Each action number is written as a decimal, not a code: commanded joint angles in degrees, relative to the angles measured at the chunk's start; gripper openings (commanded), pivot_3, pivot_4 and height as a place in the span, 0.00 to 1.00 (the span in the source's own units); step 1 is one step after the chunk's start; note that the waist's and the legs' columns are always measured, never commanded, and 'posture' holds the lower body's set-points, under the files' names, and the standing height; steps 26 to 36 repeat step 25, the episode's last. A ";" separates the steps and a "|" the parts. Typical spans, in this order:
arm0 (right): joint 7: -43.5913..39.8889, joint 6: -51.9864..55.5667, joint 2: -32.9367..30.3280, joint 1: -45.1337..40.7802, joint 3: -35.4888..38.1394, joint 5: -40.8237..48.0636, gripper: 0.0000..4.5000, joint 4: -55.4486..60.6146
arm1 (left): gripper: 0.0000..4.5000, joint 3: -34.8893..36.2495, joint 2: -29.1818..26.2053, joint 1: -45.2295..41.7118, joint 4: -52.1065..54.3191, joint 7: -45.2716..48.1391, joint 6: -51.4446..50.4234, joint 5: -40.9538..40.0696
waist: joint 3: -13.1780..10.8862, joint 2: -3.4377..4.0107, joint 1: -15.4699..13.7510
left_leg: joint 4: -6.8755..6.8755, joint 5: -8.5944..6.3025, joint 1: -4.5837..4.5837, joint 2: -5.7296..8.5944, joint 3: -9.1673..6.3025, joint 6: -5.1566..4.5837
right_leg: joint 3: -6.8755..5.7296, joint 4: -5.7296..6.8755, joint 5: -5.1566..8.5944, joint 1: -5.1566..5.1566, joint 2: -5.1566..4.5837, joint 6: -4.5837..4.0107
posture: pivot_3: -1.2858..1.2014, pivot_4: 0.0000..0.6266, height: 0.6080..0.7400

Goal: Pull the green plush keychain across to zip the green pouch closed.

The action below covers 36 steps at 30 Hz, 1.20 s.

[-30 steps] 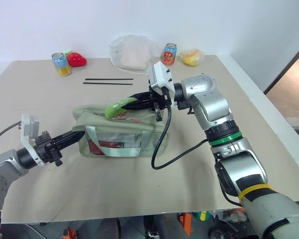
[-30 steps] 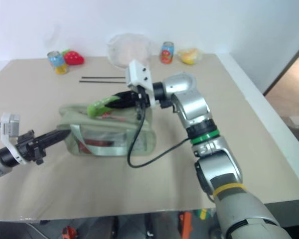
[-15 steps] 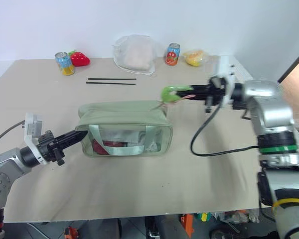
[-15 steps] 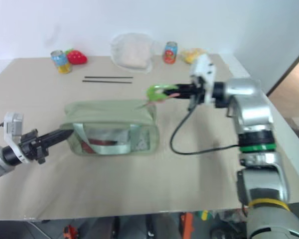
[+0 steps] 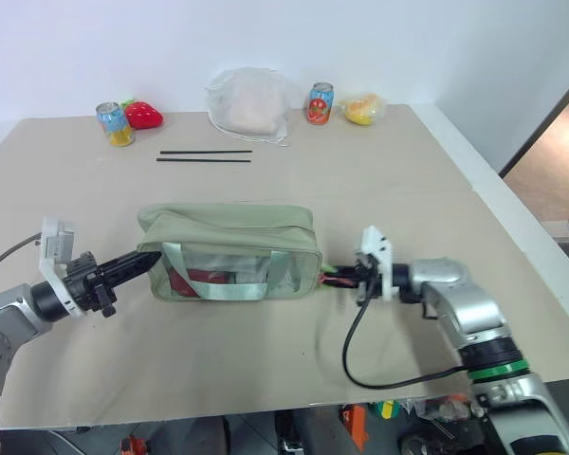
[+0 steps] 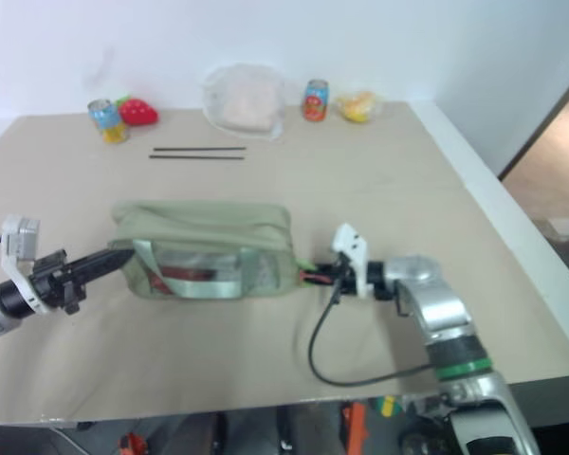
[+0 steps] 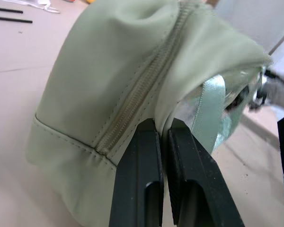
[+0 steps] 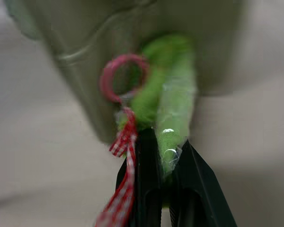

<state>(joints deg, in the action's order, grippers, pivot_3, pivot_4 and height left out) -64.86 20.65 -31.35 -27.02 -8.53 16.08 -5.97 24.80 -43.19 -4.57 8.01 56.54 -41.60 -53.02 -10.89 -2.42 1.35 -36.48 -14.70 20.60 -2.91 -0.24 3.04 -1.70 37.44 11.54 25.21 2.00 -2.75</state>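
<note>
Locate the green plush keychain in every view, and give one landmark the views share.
Left eye view: keychain at the pouch's right end, in the right gripper.
Right eye view: same spot, just right of the pouch.
Left wrist view: cannot make it out.
Right wrist view: centre, pinched between the fingers.
Shared landmark: the green pouch.

A plain white wall (image 5: 379,38) is standing behind the wide beige table (image 5: 266,370). Brown floor (image 5: 550,171) is showing at the right.

Head pair overhead — wrist views close, perhaps
</note>
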 commanded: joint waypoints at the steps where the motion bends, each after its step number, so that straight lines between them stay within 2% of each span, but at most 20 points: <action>1: 2.42 1.13 0.51 -4.75 3.71 1.93 0.08 -0.12 | 0.00 0.61 -0.52 0.75 0.49 -2.42 -2.00 0.03 | 0.00 0.00 0.05 | -0.02 0.00 -0.01 0.00 0.01 0.00 | 0.02 0.00 -0.02 0.00 0.02 0.03 | 0.52 0.24 1.00; 2: 3.08 1.63 0.38 -6.17 4.77 2.33 0.17 -1.07 | 0.00 0.80 -0.44 0.48 0.39 -3.13 -2.29 -0.15 | 0.00 0.00 0.14 | -0.03 0.01 -0.01 0.00 0.01 0.00 | 0.03 -0.01 -0.04 0.00 0.03 0.07 | 0.52 0.24 1.00; 4: 3.64 1.51 -0.25 -8.75 7.53 3.53 0.32 -3.26 | 0.17 1.51 -0.07 -0.49 0.03 -4.96 -3.41 -1.31 | 0.00 0.00 0.13 | -0.05 0.04 -0.01 0.01 0.01 -0.05 | 0.05 0.00 -0.06 0.01 0.05 0.10 | 0.52 0.24 1.00; 5: 3.89 1.44 -0.73 -9.96 9.05 4.09 0.37 -4.57 | 0.22 2.13 0.22 -1.26 -0.37 -6.20 -4.55 -2.55 | -0.01 -0.01 0.13 | -0.04 0.05 -0.01 0.01 -0.01 -0.07 | 0.04 0.00 -0.07 0.01 0.07 0.10 | 0.52 0.24 1.00; 7: 3.44 2.76 -2.17 -11.45 11.45 5.65 0.58 -5.38 | 0.41 3.30 0.49 -2.16 0.09 -7.63 -6.33 -4.92 | -0.01 -0.04 0.05 | -0.04 0.05 0.02 -0.04 -0.10 -0.07 | 0.01 -0.01 -0.06 0.06 0.15 0.08 | 0.52 0.24 1.00; 8: 3.22 3.72 -2.93 -11.94 12.41 6.40 0.60 -5.42 | 0.43 3.77 0.46 -2.40 0.76 -8.34 -6.98 -5.78 | 0.00 -0.05 0.00 | -0.03 0.05 0.03 -0.05 -0.10 -0.07 | 0.01 -0.01 -0.06 0.07 0.15 0.08 | 0.52 0.24 1.00; 10: 1.51 6.71 -5.21 -12.14 14.33 8.88 0.78 -5.18 | 0.61 4.92 0.28 -2.56 2.94 -9.62 -7.62 -7.48 | 0.00 -0.05 -0.12 | 0.01 0.02 0.08 -0.07 -0.10 -0.11 | 0.01 -0.01 0.00 0.11 0.15 -0.01 | 0.52 0.24 1.00; 12: -1.61 9.53 -8.33 -10.74 15.68 11.53 0.91 -3.77 | 0.74 6.74 0.14 -2.50 4.75 -11.43 -9.15 -10.57 | -0.01 -0.04 -0.16 | 0.01 -0.03 0.16 -0.07 -0.10 -0.14 | 0.02 -0.04 0.02 0.15 0.13 -0.05 | 0.52 0.24 1.00; 13: -3.26 10.38 -9.91 -9.69 16.47 12.86 0.97 -2.90 | 0.75 7.84 0.20 -2.05 5.75 -12.02 -9.22 -11.64 | -0.01 -0.04 -0.16 | 0.01 -0.06 0.32 -0.06 -0.09 -0.17 | 0.03 -0.07 0.04 0.16 0.09 -0.06 | 0.52 0.24 1.00; 18: -5.04 15.34 -14.57 -5.70 22.15 18.83 0.97 0.65 | 0.75 13.58 -0.37 4.25 8.59 -13.68 -8.55 -12.15 | -0.01 -0.03 0.20 | 0.00 -0.17 0.34 -0.02 0.03 -0.18 | 0.16 -0.19 0.06 0.17 0.06 -0.03 | 0.52 0.24 1.00; 22: -3.28 18.29 -15.67 -2.50 26.20 22.52 0.97 4.13 | 0.75 19.79 -0.16 8.52 5.04 -14.31 -7.11 -12.10 | -0.02 -0.04 0.31 | -0.03 -0.18 0.27 -0.05 0.04 -0.17 | 0.15 -0.18 0.06 0.18 0.12 -0.02 | 0.52 0.24 1.00; 25: -1.39 19.18 -14.66 -0.22 26.54 23.70 0.97 6.94 | 0.75 20.40 1.26 10.03 0.98 -15.36 -5.05 -9.30 | -0.02 -0.03 0.26 | -0.02 -0.17 0.08 -0.07 -0.02 -0.18 | 0.07 -0.16 0.05 0.09 0.16 -0.01 | 0.52 0.24 1.00; 36: -1.39 19.18 -14.66 -0.22 26.54 23.70 0.97 6.94 | 0.75 20.40 1.26 10.03 0.98 -15.36 -5.05 -9.30 | -0.02 -0.03 0.26 | -0.02 -0.17 0.08 -0.07 -0.02 -0.18 | 0.07 -0.16 0.05 0.09 0.16 -0.01 | 0.52 0.24 1.00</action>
